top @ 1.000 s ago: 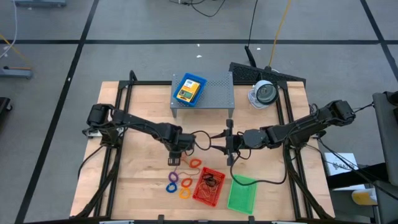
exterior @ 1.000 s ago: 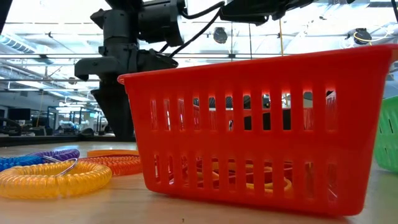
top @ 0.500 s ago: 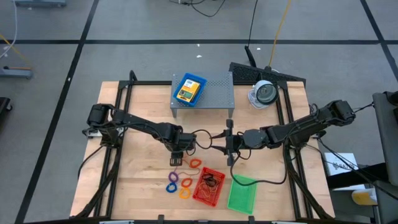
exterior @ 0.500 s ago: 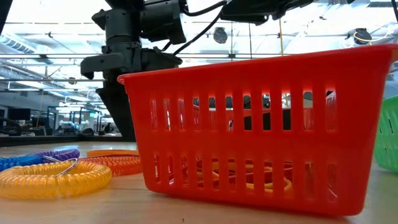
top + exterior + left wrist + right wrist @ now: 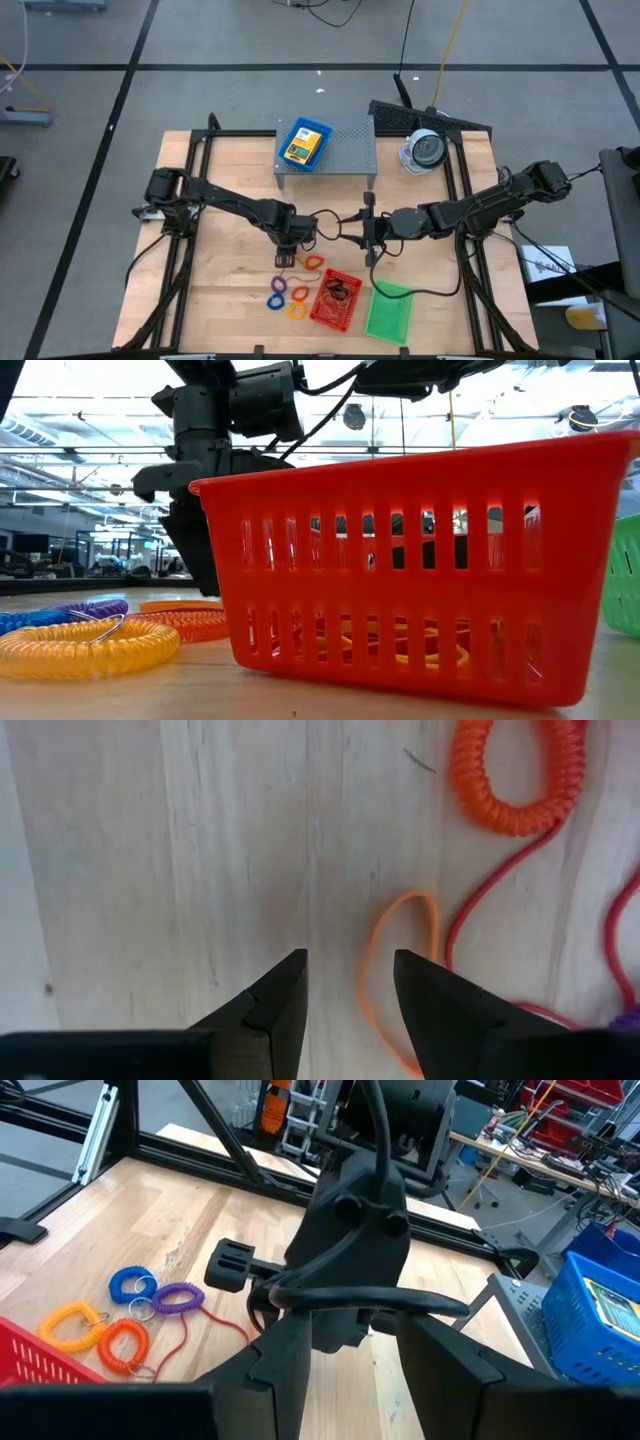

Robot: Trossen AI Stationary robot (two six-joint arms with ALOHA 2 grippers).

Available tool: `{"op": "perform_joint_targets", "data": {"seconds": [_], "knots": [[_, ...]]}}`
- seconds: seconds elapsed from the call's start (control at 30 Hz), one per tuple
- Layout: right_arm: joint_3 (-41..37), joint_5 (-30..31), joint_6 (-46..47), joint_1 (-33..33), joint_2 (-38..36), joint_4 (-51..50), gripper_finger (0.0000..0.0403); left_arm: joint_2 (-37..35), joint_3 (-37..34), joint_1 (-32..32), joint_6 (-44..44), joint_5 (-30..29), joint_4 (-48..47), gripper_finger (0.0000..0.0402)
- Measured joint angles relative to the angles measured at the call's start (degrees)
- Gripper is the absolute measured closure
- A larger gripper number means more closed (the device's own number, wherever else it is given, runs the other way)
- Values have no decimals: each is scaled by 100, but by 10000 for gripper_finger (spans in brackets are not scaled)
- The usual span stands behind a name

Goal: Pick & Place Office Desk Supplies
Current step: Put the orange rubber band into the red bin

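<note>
Slight tilt seen in left tool (image 5: 350, 1005) since earlier; jaws parted, empty. Thin orange rubber band (image 5: 400, 975) lies flat on desk (image 5: 150, 870), long axis along fingers, offset beside gap.

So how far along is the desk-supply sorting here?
Done: some rubber bands already lie in the red mesh tray. In hand: nothing; the open left gripper hovers by a thin orange rubber band. Left: coiled rings on the table; the green mesh tray looks empty.
</note>
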Motion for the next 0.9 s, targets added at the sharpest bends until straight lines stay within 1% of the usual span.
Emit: {"op": "perform_joint_targets", "data": {"seconds": [0.37, 0.53, 0.73, 0.83, 0.9], "knots": [[0, -2, -8, -2, 0, -49, 261, 295, 24, -44, -11, 49, 37, 245], [0, -2, -7, -2, 0, -50, 261, 325, 20, -99, -250, -395, 87, 245], [0, -2, -9, -1, 0, -44, 261, 333, 13, -237, -413, -574, 166, 245], [0, -2, -9, -2, 0, -41, 261, 336, 9, -359, -602, -870, 179, 245], [0, -2, -9, 0, 0, -41, 261, 338, 9, -425, -614, -938, 179, 245]]}}
